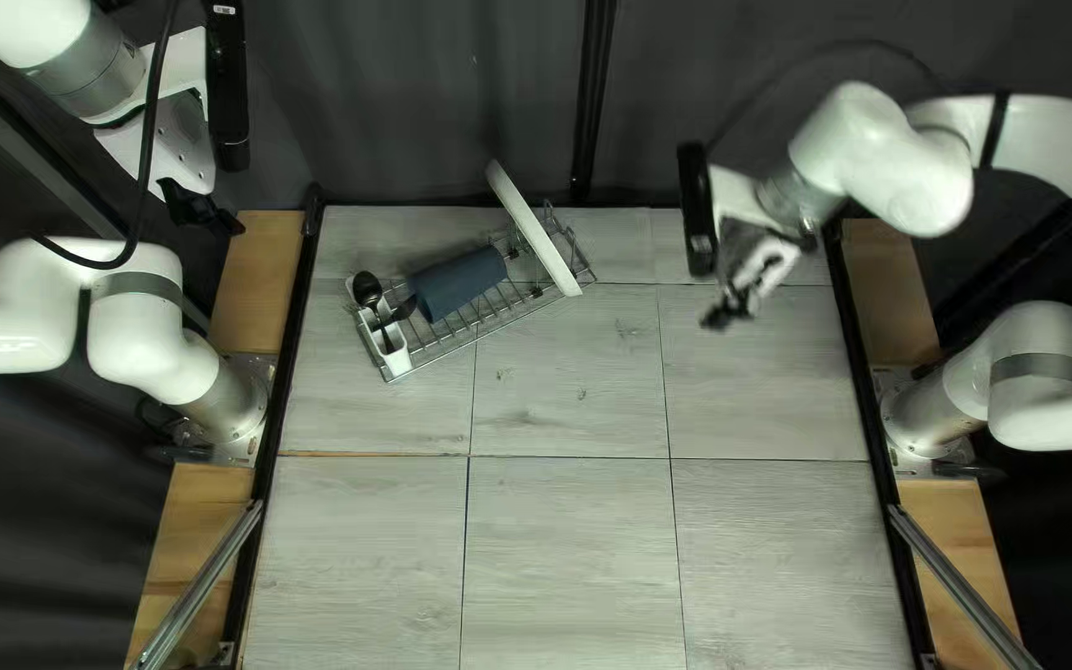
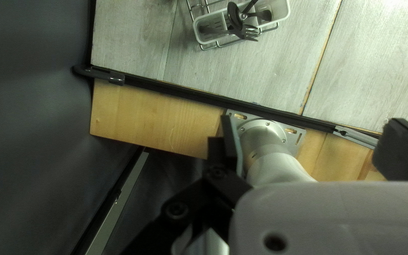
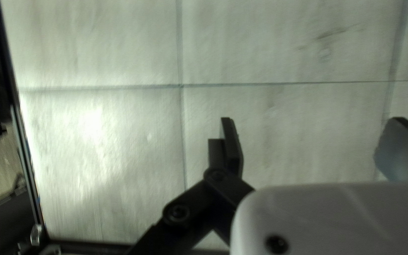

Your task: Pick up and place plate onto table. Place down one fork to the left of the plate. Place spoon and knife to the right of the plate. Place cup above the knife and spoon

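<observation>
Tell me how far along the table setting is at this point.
Done: none of it; the plate stands tilted in the wire rack, and the blue cup lies there too. In hand: nothing; the left gripper and right gripper are both open, nothing between their fingers. Left: every placement. The fork and spoon sit in the white holder; I cannot make out a knife.

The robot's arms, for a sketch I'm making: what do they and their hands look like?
The left arm and right arm are smooth, rounded, white, with grey joint sections; a black cable loops along the left. The left hand and right hand have black fingers on black links.
</observation>
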